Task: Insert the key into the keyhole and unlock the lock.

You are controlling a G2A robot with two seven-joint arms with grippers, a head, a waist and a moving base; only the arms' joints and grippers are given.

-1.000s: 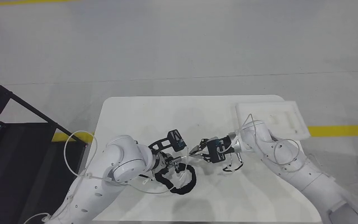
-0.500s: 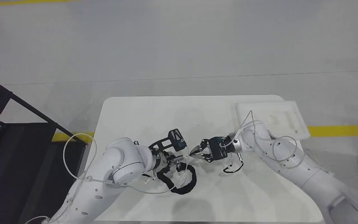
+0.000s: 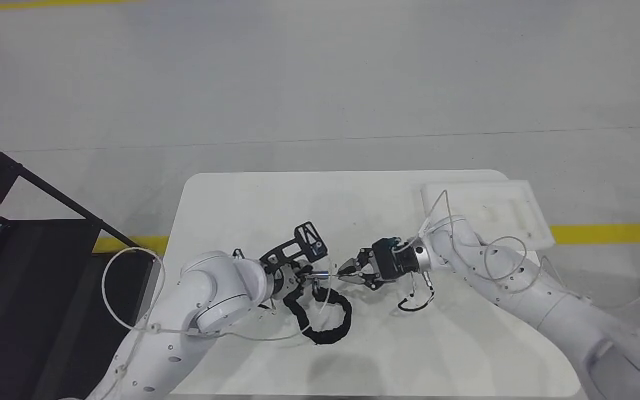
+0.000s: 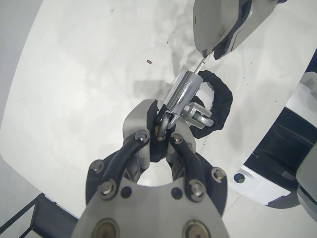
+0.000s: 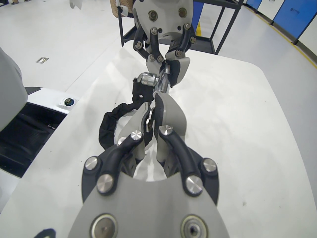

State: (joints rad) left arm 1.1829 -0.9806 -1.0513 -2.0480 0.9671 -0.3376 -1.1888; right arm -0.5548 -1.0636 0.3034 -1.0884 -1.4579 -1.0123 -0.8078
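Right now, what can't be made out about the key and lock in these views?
1. The keyhole: left wrist view, the lock turns its end face away; right wrist view, the right gripper covers it.
2. Insertion depth: left wrist view, the key vanishes behind the lock's rim.
3. Key head: left wrist view, hidden inside the right gripper.
4. Top view: key and lock too small.

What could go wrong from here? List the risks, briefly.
1. The left gripper pinches only the small ring at the end of the lock, so turning the key may swivel the lock instead of unlocking it.
2. Only a thin stretch of key spans the right gripper and the lock; an off-axis push could bend or jam it.
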